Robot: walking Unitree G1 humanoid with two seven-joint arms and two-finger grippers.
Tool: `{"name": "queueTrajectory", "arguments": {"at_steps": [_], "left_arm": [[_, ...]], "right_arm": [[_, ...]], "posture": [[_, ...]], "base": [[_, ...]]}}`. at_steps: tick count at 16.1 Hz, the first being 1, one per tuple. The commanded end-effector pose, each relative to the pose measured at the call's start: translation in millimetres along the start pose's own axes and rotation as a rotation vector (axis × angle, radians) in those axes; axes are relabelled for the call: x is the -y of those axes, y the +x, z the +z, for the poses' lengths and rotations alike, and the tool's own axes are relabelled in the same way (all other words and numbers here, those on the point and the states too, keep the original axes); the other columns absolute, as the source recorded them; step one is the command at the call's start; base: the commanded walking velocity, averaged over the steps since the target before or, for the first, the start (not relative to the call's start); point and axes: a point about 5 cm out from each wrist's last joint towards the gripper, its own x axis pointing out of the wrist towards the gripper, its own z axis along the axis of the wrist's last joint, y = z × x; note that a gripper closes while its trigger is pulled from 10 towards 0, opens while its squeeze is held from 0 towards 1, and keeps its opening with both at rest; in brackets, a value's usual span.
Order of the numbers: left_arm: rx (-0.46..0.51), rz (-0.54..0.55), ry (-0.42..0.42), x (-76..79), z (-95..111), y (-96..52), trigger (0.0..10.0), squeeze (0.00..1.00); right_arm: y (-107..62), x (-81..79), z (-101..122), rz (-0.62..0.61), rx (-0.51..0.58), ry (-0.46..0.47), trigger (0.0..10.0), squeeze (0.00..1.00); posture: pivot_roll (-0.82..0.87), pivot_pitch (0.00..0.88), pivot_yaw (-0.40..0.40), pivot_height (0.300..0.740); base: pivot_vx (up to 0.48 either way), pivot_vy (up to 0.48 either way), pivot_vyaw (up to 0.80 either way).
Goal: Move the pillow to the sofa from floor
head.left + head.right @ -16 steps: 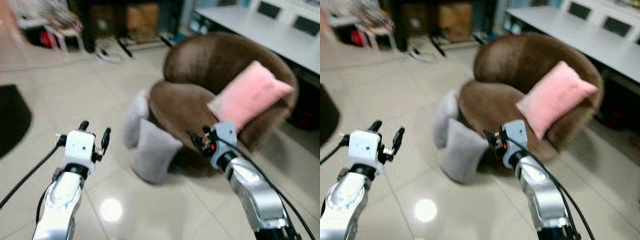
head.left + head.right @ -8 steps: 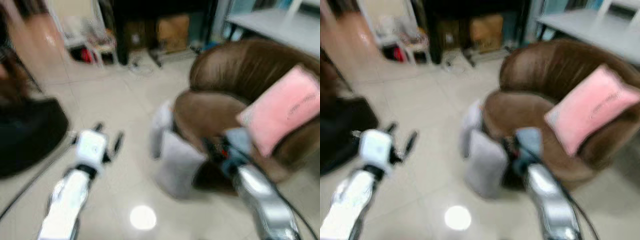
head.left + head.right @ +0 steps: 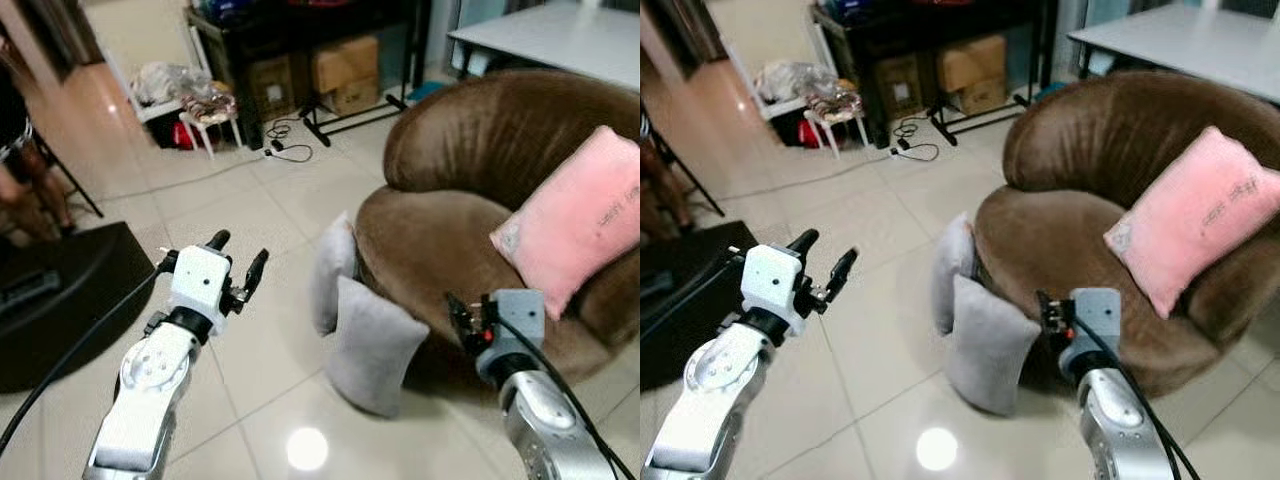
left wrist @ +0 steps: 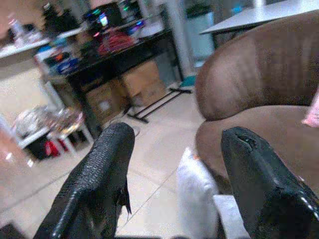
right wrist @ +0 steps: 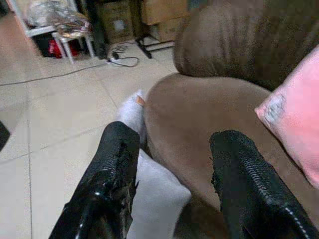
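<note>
**Operator:** Where do we find the item to be moved?

**Technician:** Two soft grey fabric pillows stand on the pale tiled floor [image 3: 250, 200], both leaning against the front of the round brown upholstered sofa [image 3: 450, 230]. The nearer grey pillow [image 3: 372, 343] stands in front of the farther grey pillow [image 3: 331, 270]. A pink rectangular cushion [image 3: 575, 232] already rests on the seat.

**Operator:** State of each end effector?

**Technician:** We read the left end effector [image 3: 238, 262] with fingers apart, raised over bare floor well left of the pillows. The right end effector [image 3: 1048, 310] also has fingers apart, empty, just beside the nearer pillow and the sofa's front.

**Operator:** How do we execute the step well?

**Technician:** We judge the approach incomplete. We advise lowering the right end effector onto the nearer pillow's upper edge, pinching deep into the fabric, since soft filling may slip.
</note>
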Motion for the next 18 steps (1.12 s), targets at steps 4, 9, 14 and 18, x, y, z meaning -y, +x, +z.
{"name": "queueTrajectory", "arguments": {"at_steps": [4,9,14,18], "left_arm": [[-0.039,0.043,-0.021,-4.0,-8.3,-9.1,10.0,0.00],[-0.052,0.079,0.018,-13.4,-8.9,-14.8,10.0,0.00],[-0.053,0.077,0.028,-14.6,-8.6,-12.5,10.0,0.00],[-0.051,0.076,0.033,-14.4,-8.3,-10.9,10.0,0.00]], "right_arm": [[9.0,-17.2,10.2,0.105,0.021,-0.013,10.0,0.00],[25.2,-9.7,7.4,0.010,-0.018,-0.022,10.0,0.00],[30.6,-8.4,10.2,-0.007,0.001,-0.037,10.0,0.00],[33.3,-8.6,11.4,0.003,0.008,-0.035,10.0,0.00]], "posture": [[-0.02,0.000,0.028,0.740],[0.02,0.000,-0.005,0.740],[0.02,0.000,-0.015,0.740],[0.03,0.000,-0.022,0.740]], "base": [[0.382,0.000,0.45],[0.397,0.000,0.16],[0.396,0.000,0.00],[0.394,0.000,0.00]]}}
